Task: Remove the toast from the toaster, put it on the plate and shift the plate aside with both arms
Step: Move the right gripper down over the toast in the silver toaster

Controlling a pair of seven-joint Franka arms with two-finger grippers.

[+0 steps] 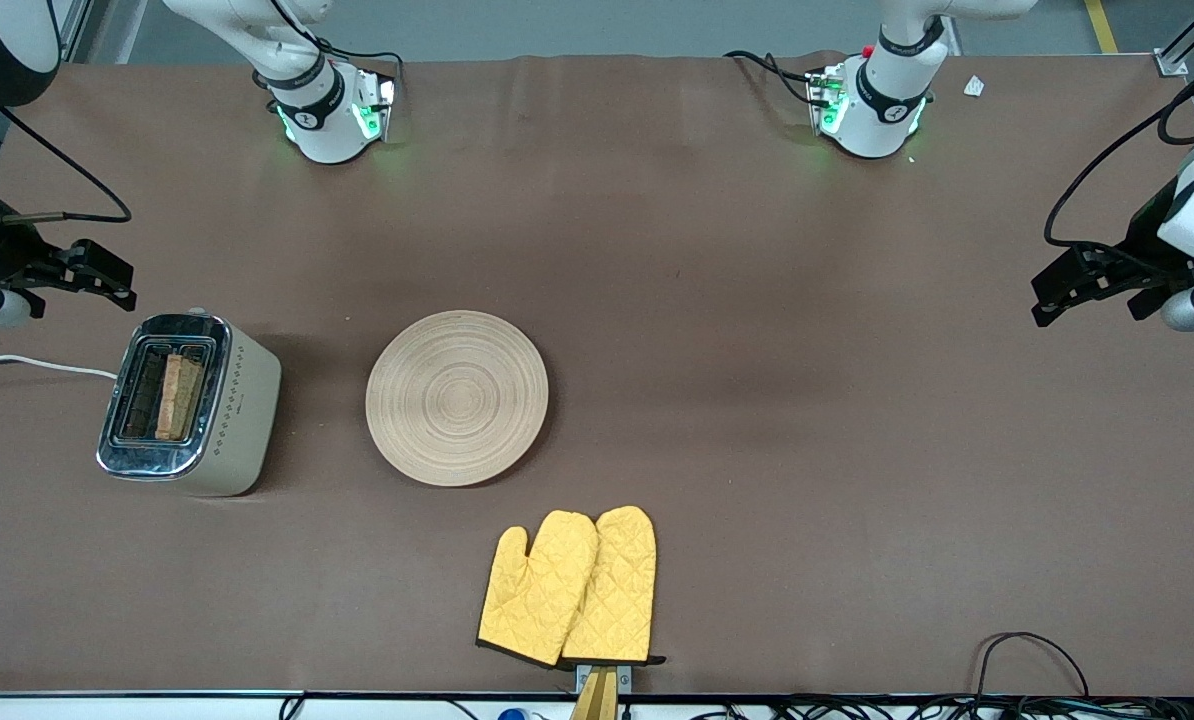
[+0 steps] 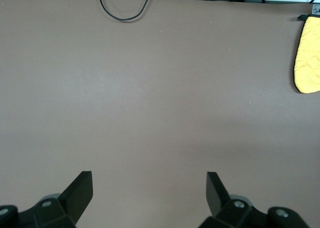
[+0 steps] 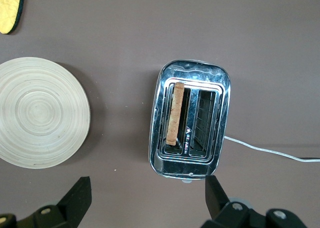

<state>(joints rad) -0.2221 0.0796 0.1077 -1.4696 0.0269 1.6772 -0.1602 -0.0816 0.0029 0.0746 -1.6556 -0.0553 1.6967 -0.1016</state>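
The toast (image 1: 179,396) stands on edge in one slot of a chrome and beige toaster (image 1: 189,403) at the right arm's end of the table; it also shows in the right wrist view (image 3: 176,113). The round light-wood plate (image 1: 457,397) lies flat and bare beside the toaster, toward the table's middle, and shows in the right wrist view (image 3: 40,112). My right gripper (image 1: 92,270) is open and empty in the air over bare table beside the toaster (image 3: 192,120). My left gripper (image 1: 1082,285) is open and empty over bare table at the left arm's end.
A pair of yellow quilted oven mitts (image 1: 572,588) lies near the table's front edge, nearer to the front camera than the plate; one edge shows in the left wrist view (image 2: 308,54). The toaster's white cord (image 1: 27,364) runs off the table's end. Cables (image 1: 1027,660) lie along the front edge.
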